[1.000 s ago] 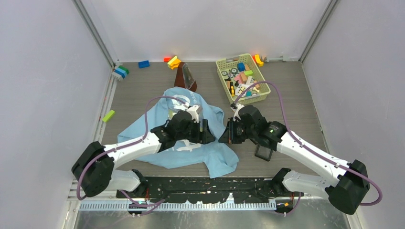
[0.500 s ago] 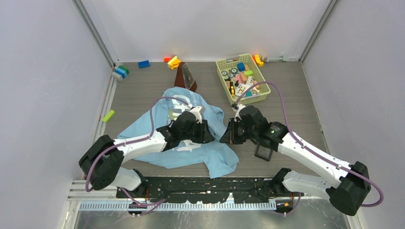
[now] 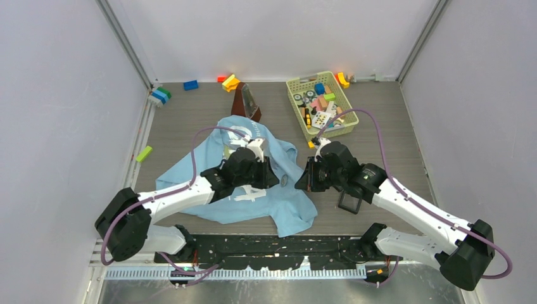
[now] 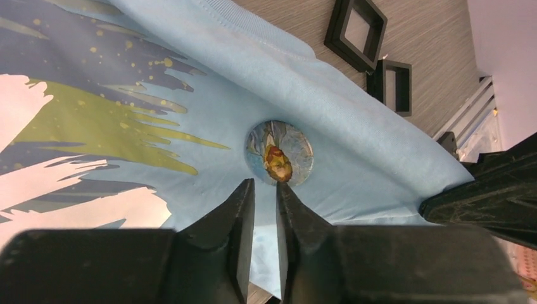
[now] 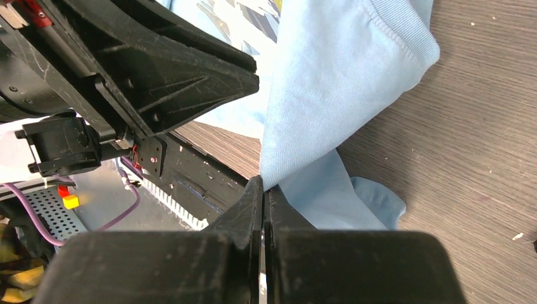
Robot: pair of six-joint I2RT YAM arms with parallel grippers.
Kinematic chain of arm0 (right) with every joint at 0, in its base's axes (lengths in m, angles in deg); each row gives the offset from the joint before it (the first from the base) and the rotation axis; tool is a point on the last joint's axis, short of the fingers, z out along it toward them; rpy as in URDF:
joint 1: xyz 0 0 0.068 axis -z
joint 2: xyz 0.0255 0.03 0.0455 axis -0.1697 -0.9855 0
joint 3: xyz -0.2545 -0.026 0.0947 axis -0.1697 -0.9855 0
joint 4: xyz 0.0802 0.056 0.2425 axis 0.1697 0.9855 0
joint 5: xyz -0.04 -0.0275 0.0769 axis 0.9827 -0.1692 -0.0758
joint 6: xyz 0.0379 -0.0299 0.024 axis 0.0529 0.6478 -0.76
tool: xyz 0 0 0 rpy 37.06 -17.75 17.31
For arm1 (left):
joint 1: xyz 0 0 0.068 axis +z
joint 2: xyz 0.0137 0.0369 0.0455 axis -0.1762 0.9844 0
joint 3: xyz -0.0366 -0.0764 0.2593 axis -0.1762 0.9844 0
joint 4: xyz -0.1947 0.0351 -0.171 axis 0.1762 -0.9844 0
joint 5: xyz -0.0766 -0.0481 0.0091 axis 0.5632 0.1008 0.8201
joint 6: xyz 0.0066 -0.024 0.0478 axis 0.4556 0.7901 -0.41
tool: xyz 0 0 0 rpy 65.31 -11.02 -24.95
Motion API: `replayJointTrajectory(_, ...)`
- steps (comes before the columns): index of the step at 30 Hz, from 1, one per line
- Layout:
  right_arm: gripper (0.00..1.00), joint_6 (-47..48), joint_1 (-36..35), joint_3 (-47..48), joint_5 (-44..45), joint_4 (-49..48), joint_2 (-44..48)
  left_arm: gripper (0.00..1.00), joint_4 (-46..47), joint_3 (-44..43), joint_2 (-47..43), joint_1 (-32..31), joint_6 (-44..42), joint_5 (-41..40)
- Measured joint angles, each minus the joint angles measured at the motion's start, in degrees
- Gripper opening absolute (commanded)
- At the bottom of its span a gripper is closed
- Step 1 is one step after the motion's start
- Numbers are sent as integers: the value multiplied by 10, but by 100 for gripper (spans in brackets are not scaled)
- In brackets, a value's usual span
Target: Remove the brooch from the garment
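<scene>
The desk [image 3: 190, 120] is grey wood-grain board, enclosed by pale walls [image 3: 266, 31] on three sides. The shirt [image 3: 288, 212] lies crumpled near the desk's front edge. The brooch [image 4: 279, 152] (a round badge with a golden-orange figure) sits on the blue cloth beside the print. My left claw [image 4: 265, 187] is spread only narrowly, with nothing between its fingers and its tips just short of the brooch rim. My right claw [image 5: 263, 183] is pressed together, pinching a fold of the shirt's edge. Two black trays [image 4: 356, 31] lie on bare board beyond the shirt. A basket [image 3: 309, 77] of blocks stands at the back, just right of centre.
</scene>
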Motion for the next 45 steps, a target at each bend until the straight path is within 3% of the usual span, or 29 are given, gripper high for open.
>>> replayJointTrajectory(2, 0, 0, 0, 0, 0, 0, 0, 45, -5, 0, 0, 0, -2, 2)
replayJointTrajectory(7, 1, -1, 0, 0, 0, 0, 0, 58, -1, 0, 0, 0, 5, 18)
replayJointTrajectory(13, 1, -2, 0, 0, -4, -2, -1, 60, 3, -22, 34, -6, 14, 35)
replayJointTrajectory(16, 1, -3, 0, 0, -5, -5, -2, 53, 2, -41, 59, -11, 14, 35)
replayJointTrajectory(20, 1, -4, 0, 0, -6, -5, -6, 26, -6, -59, 76, -12, 14, 24)
replayJointTrajectory(27, 0, -5, 0, 0, -5, -5, -6, 2, -32, -65, 78, -12, 9, -5)
replayJointTrajectory(45, 1, -9, -1, -18, 35, -4, -8, 0, -94, -65, 12, -12, -1, -36)
